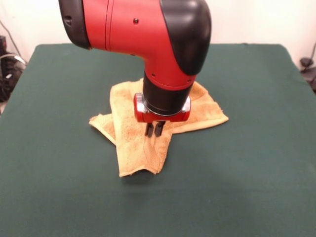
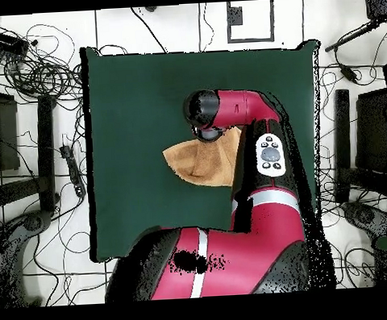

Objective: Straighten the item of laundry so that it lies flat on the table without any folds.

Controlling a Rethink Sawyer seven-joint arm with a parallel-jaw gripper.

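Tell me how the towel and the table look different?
The towel is yellow-orange and fuzzy; the table is dark green and smooth. The towel is small, the table far bigger. The towel is folded and rumpled under the pincer; the table lies flat. Both are cloth.

Even, soft light w/ no hard glare. Arm [image 1: 148, 44] is casting a faint dark patch on the worktop [image 1: 247, 163] just below the towel [image 1: 133, 143] in front view. Red shell is showing mild sheen. Overhead view is looking brighter; floor around is washing out white.
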